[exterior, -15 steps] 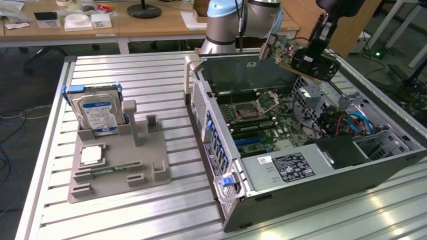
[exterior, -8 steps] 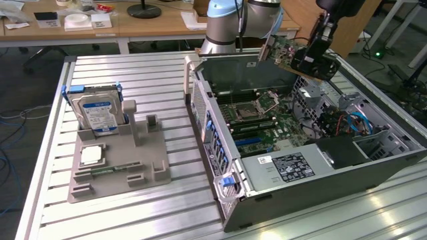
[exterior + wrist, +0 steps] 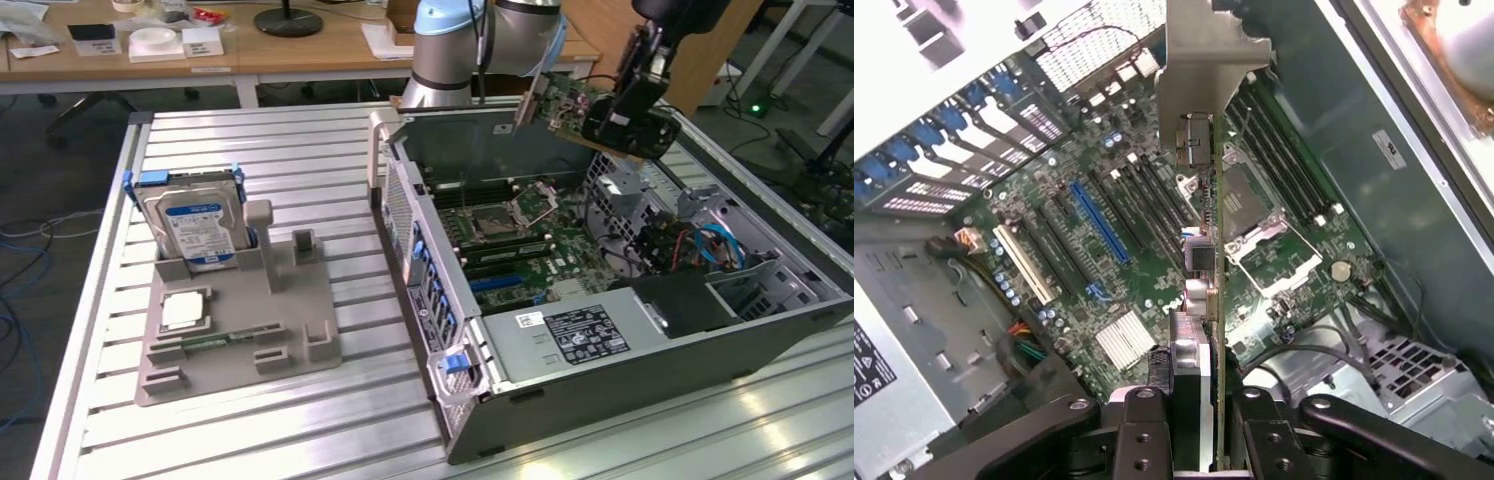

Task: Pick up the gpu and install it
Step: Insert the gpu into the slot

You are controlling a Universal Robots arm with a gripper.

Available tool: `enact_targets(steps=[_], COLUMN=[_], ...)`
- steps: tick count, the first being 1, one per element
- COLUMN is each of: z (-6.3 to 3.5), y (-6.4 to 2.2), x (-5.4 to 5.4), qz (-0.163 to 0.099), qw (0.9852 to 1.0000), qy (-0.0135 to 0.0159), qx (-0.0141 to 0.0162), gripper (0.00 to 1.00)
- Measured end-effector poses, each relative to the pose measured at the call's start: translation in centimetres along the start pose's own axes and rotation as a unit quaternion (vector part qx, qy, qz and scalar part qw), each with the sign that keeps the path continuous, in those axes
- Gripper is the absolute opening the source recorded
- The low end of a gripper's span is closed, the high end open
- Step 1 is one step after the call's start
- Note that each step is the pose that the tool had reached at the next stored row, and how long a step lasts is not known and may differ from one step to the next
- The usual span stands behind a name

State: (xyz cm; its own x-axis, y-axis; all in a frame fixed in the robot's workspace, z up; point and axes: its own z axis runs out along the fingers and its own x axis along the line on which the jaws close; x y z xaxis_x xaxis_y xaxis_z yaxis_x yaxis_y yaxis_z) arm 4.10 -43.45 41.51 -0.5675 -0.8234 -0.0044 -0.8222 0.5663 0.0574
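The gpu [image 3: 571,103] hangs in the air over the open computer case [image 3: 601,340], its green circuit face toward the exterior camera. My gripper [image 3: 625,122] is shut on it. In the wrist view the gpu [image 3: 1200,250] is seen edge-on with its silver end bracket [image 3: 1206,60] farthest from the camera, clamped between my gripper's black fingers [image 3: 1142,425]. Below the card lies the motherboard [image 3: 1104,250] with its blue slot [image 3: 1099,220] and black slots beside it. The card is well above the board and touches nothing.
A grey fixture [image 3: 234,320] on the aluminium table [image 3: 334,420] at the exterior view's left holds a silver hard drive [image 3: 200,225] upright and a narrow memory stick [image 3: 220,340]. Cables [image 3: 701,245] and a drive cage sit inside the case. Wooden desks stand behind.
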Motion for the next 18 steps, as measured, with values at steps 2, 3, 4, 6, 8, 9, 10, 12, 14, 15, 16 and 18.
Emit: enact_targets(steps=[2,3,4,6,8,9,10,12,14,15,16,18], z=[0.00,0.00,0.00,0.00,0.00,0.00,0.00,0.01,0.00,0.00,0.00,0.00], y=[0.00,0.00,0.00,0.00,0.00,0.00,0.00,0.00,0.00,0.00,0.00,0.00], x=[0.00,0.00,0.00,0.00,0.00,0.00,0.00,0.00,0.00,0.00,0.00,0.00], qz=[-0.009,-0.013,-0.017,-0.026,-0.035,-0.041,-0.047,-0.060,-0.074,-0.082,-0.089,-0.104], qw=[1.0000,0.9999,0.9999,0.9997,0.9994,0.9992,0.9989,0.9982,0.9972,0.9966,0.9960,0.9946], qy=[0.0004,0.0007,0.0009,0.0015,0.0020,0.0023,0.0026,0.0034,0.0042,0.0047,0.0051,0.0059], qx=[-0.0001,-0.0001,-0.0001,-0.0001,-0.0002,-0.0002,-0.0003,-0.0003,-0.0004,-0.0004,-0.0004,-0.0005], gripper=[0.28,0.28,0.28,0.28,0.28,0.28,0.28,0.28,0.28,0.28,0.28,0.28])
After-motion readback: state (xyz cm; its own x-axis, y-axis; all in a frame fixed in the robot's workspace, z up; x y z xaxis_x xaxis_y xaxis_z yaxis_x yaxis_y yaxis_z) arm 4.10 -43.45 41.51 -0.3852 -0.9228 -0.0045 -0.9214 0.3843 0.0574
